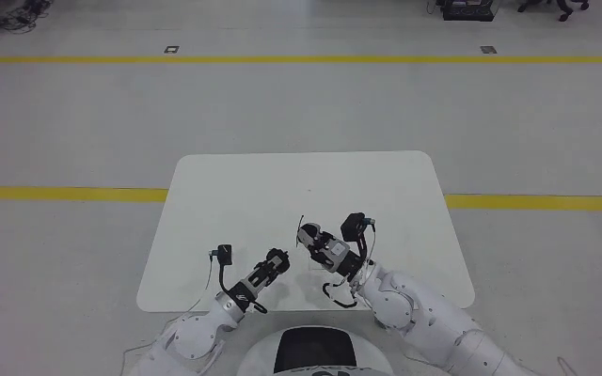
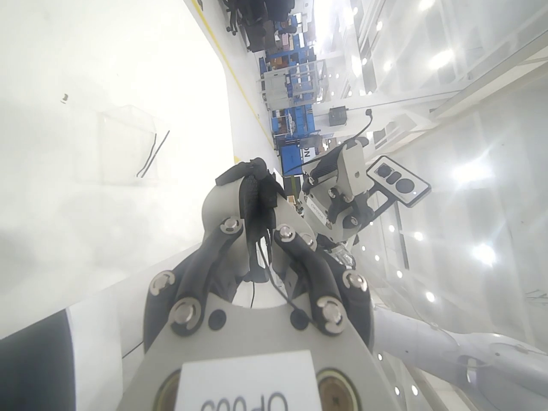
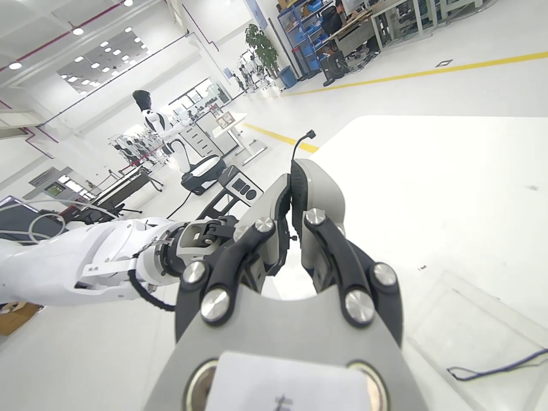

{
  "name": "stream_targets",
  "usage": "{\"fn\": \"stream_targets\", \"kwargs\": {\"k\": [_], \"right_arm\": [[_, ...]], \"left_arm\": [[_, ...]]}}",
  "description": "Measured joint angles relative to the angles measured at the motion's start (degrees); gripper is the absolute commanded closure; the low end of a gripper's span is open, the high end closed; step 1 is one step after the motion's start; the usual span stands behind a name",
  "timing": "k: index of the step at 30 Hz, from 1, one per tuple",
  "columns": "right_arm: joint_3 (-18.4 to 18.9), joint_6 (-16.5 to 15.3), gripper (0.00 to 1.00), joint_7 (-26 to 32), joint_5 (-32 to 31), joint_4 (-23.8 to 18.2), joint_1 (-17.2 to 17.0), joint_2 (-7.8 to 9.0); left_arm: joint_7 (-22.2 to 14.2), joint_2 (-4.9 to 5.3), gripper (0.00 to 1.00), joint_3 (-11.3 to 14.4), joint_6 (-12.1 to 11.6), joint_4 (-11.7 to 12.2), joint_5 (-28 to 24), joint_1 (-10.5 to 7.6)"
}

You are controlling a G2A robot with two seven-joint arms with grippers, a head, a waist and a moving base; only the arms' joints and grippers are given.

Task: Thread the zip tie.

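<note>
A: Seen from above, where are the claws?

B: Both hang over the near part of the white tabletop (image 1: 376, 179). The left claw (image 1: 281, 257) is clenched. The right claw (image 1: 307, 234) is just beside it, slightly farther out; I cannot tell whether they touch. A thin black zip tie (image 1: 300, 224) sticks up out of the right claw's tip.

A: And from the left wrist?

B: The left claw's fingers (image 2: 220, 205) are pressed together, dark pads meeting. A thin dark strand (image 2: 270, 273) runs back from between them toward the claw's base; whether it is pinched, I cannot tell. Just past the fingertips is the right arm's wrist (image 2: 338, 198). Farther beyond the claw a clear box (image 2: 128, 117) sits on the tabletop with spare ties (image 2: 150, 153) lying in it.

A: The right wrist?

B: The right claw is clamped on the zip tie. Its stem rises from between the pads, bends over, and ends in a small square head just above the fingertips. The left arm (image 3: 107, 250) comes in behind the claw from one side. The clear box lies on the tabletop close by the claw's base, a dark tie inside.
</note>
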Motion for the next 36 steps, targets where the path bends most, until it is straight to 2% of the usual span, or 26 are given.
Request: {"fn": "stream_targets", "kwargs": {"k": [7,19,29,31,36], "right_arm": [[-6.3,0.0,1.00,-4.6,1.8,1.6,4.0,2.29],[-14.3,0.0,1.00,-10.5,2.8,2.3,9.3,5.00],[-14.3,0.2,1.00,-10.4,2.5,2.4,9.4,5.04],[-13.9,0.8,1.00,-10.0,1.5,2.4,9.0,4.79],[-13.5,0.0,1.00,-11.0,-0.5,3.1,8.3,3.83]], "left_arm": [[1.7,-0.45,1.00,0.5,0.0,-0.6,0.4,0.80],[4.6,-1.23,1.00,1.9,0.0,-0.2,0.3,0.71],[4.8,-1.30,1.00,1.9,0.2,-0.3,0.2,0.58],[4.9,-1.42,1.00,2.3,0.6,-0.2,-0.3,0.25],[4.9,-1.55,1.00,2.7,0.5,0.1,-1.3,-0.01]]}}
